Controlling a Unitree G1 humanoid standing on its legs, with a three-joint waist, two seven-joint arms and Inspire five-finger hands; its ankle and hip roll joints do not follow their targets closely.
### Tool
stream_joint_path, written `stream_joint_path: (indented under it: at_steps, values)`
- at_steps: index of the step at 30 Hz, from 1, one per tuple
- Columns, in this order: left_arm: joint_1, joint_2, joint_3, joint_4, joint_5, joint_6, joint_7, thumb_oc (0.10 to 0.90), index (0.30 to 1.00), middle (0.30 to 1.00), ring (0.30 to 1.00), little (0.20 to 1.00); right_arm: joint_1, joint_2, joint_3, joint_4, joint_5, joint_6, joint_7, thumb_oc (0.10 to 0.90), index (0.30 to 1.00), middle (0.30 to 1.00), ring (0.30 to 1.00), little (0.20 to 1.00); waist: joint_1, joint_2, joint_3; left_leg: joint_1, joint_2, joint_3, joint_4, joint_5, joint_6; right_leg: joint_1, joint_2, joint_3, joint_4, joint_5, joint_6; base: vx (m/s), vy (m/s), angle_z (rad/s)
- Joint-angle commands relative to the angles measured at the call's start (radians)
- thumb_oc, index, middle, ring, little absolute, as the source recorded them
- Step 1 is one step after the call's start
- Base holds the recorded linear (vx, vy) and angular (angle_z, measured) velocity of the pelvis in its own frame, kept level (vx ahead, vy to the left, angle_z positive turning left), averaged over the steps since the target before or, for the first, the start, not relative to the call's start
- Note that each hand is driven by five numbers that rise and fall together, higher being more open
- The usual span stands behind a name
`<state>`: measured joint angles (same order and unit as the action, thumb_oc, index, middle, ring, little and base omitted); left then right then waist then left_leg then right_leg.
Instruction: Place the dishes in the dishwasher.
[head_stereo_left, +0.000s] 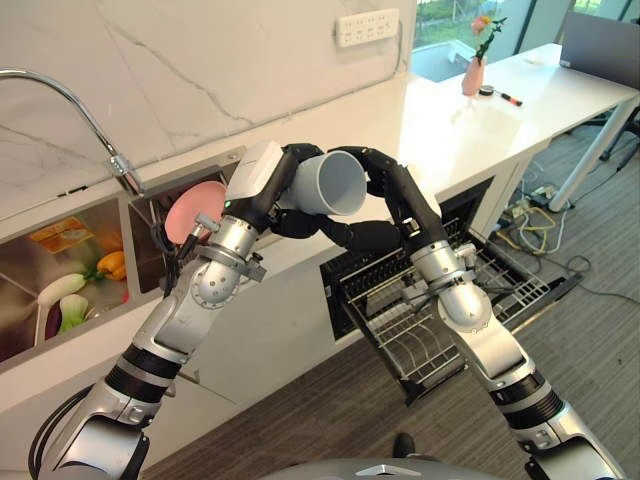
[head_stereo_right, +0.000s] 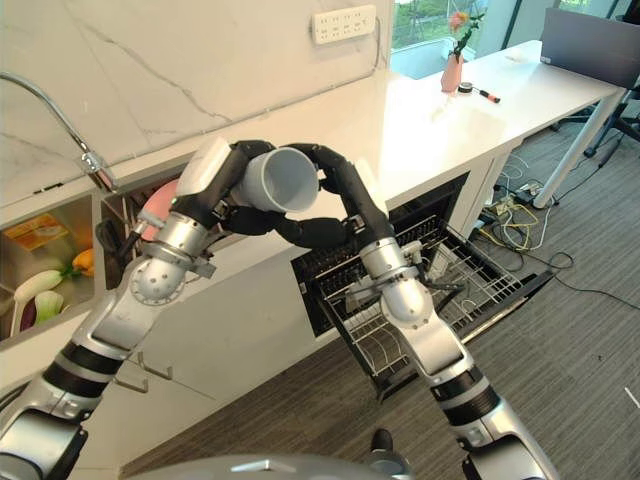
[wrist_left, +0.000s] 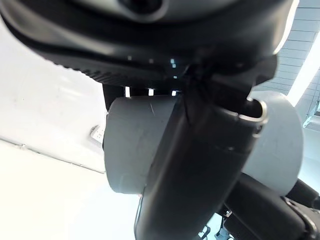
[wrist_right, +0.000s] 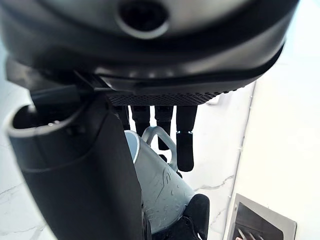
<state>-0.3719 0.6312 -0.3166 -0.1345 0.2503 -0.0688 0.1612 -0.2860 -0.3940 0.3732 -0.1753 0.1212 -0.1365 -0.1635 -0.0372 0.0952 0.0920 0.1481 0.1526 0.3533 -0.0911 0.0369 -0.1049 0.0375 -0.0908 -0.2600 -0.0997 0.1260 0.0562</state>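
Left eye view: both hands meet on a grey mug (head_stereo_left: 332, 183) held above the counter (head_stereo_left: 440, 130) — left hand (head_stereo_left: 275, 180) curled round it, right hand (head_stereo_left: 385, 180) apparently gripping too — beside the open dishwasher rack (head_stereo_left: 430, 320).

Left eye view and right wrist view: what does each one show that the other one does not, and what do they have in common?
The left eye view alone shows the left hand curled round the mug's base, the pulled-out dishwasher rack, the pink plate in the sink, the faucet and the vase far along the counter. The right wrist view alone shows the mug's handle from close, with the right hand's fingers reaching past it. Both share the grey mug, held above the counter, and the right hand on it.
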Motion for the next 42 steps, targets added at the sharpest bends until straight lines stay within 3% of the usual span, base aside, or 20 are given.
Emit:
stream_joint_path:
  at_steps: [1,2,3,9,14,20,23,24,25,28,32,36,42]
  values:
    - [-0.117,0.011,0.027,-0.223,-0.134,-0.164,0.066,0.4,0.3,0.3,0.3,0.3,-0.095,0.121,-0.097,-0.118,0.034,-0.098,-0.077,0.4,0.3,0.3,0.3,0.3,0.002,-0.057,-0.057,-0.012,0.042,0.004,0.004,0.004,-0.035,0.102,-0.11,-0.001,0.021,-0.105,0.154,0.0,0.0,0.0]
    - [-0.061,-0.084,-0.056,-0.155,-0.076,-0.149,0.063,0.4,0.3,0.3,0.3,0.3,-0.074,0.141,-0.092,-0.114,0.041,-0.108,-0.095,0.4,0.3,0.3,0.3,0.3,-0.004,-0.059,-0.05,-0.01,0.042,0.004,0.004,0.004,-0.033,0.104,-0.11,-0.003,0.021,-0.107,0.152,-0.01,0.009,0.05]
    - [-0.051,-0.094,-0.064,-0.145,-0.045,-0.142,0.063,0.8,0.9,0.9,0.9,0.9,-0.047,0.144,-0.108,-0.128,0.07,-0.116,-0.102,0.4,0.3,0.3,0.3,0.3,-0.007,-0.058,-0.05,-0.012,0.043,0.005,0.004,0.004,-0.033,0.101,-0.11,-0.003,0.021,-0.107,0.153,-0.01,0.003,0.07]
    - [0.016,-0.133,-0.087,-0.131,-0.038,-0.124,0.044,0.8,0.9,0.9,0.9,0.9,-0.003,0.141,-0.121,-0.12,0.079,-0.117,-0.125,0.4,0.3,0.3,0.3,0.3,-0.005,-0.056,-0.046,-0.014,0.047,0.002,0.004,0.007,-0.034,0.101,-0.109,-0.009,0.02,-0.106,0.152,0.0,0.001,0.01]
    - [0.094,-0.163,-0.08,-0.108,-0.067,-0.104,0.049,0.8,0.9,0.9,0.9,0.9,0.033,0.155,-0.127,-0.115,0.158,-0.126,-0.124,0.4,0.3,0.3,0.3,0.3,-0.004,-0.057,-0.043,-0.014,0.049,0.004,0.004,0.011,-0.035,0.099,-0.108,-0.008,0.021,-0.105,0.151,0.0,0.0,0.0]
    - [0.088,-0.259,-0.19,0.032,-0.059,-0.065,0.09,0.8,0.9,0.9,0.9,0.9,0.063,0.18,-0.096,-0.109,0.29,-0.149,-0.132,0.4,0.3,0.3,0.3,0.3,-0.014,-0.062,-0.035,-0.017,0.054,0.006,0.004,0.016,-0.035,0.095,-0.102,-0.005,0.023,-0.106,0.148,0.0,0.0,0.0]
    - [0.097,-0.284,-0.21,0.07,-0.121,-0.067,0.092,0.8,0.9,0.9,0.9,0.9,0.073,0.2,-0.095,-0.109,0.377,-0.163,-0.134,0.4,0.3,0.3,0.3,0.3,-0.018,-0.062,-0.032,-0.019,0.054,0.007,0.004,0.019,-0.035,0.093,-0.1,-0.006,0.023,-0.106,0.147,0.0,0.0,0.0]
    - [0.107,-0.306,-0.23,0.079,-0.233,-0.06,0.081,0.8,0.9,0.9,0.9,0.9,0.09,0.238,-0.086,-0.117,0.52,-0.193,-0.138,0.4,0.3,0.3,0.3,0.3,-0.019,-0.062,-0.03,-0.022,0.054,0.007,0.004,0.022,-0.036,0.09,-0.1,-0.007,0.024,-0.104,0.146,0.0,0.0,0.0]
    - [0.113,-0.313,-0.239,0.093,-0.284,-0.062,0.064,0.8,0.9,0.9,0.9,0.9,0.093,0.245,-0.087,-0.129,0.565,-0.199,-0.126,0.4,0.3,0.3,0.3,0.3,-0.019,-0.062,-0.029,-0.024,0.054,0.007,0.004,0.023,-0.037,0.089,-0.1,-0.008,0.023,-0.103,0.145,0.0,0.0,0.0]
    - [0.123,-0.326,-0.252,0.112,-0.381,-0.064,0.042,0.8,0.9,0.9,0.9,0.9,0.101,0.251,-0.102,-0.148,0.643,-0.22,-0.122,0.4,0.3,0.3,0.3,0.3,-0.019,-0.065,-0.03,-0.026,0.055,0.007,0.004,0.024,-0.039,0.088,-0.1,-0.009,0.023,-0.102,0.143,0.0,0.0,0.0]
    - [0.134,-0.337,-0.253,0.131,-0.491,-0.07,0.022,0.8,0.9,0.9,0.9,0.9,0.099,0.246,-0.153,-0.163,0.663,-0.244,-0.132,0.4,0.3,0.3,0.3,0.3,-0.019,-0.066,-0.031,-0.032,0.055,0.003,0.004,0.025,-0.04,0.088,-0.099,-0.014,0.021,-0.102,0.142,0.0,0.0,0.0]
    - [0.176,-0.329,-0.262,0.101,-0.7,-0.052,-0.095,0.8,0.9,0.9,0.9,0.9,0.085,0.206,-0.307,-0.138,0.635,-0.267,-0.147,0.4,0.3,0.3,0.3,0.3,-0.019,-0.073,-0.035,-0.037,0.057,-0.004,0.004,0.021,-0.04,0.086,-0.097,-0.02,0.021,-0.103,0.142,0.02,0.006,0.05]
    - [0.167,-0.302,-0.286,0.072,-0.703,-0.029,-0.157,0.8,0.9,0.9,0.9,0.9,0.088,0.16,-0.359,-0.097,0.64,-0.248,-0.14,0.4,0.3,0.3,0.3,0.3,-0.021,-0.085,-0.034,-0.04,0.059,-0.005,0.004,0.017,-0.04,0.082,-0.09,-0.014,0.021,-0.105,0.143,0.0,0.002,0.0]
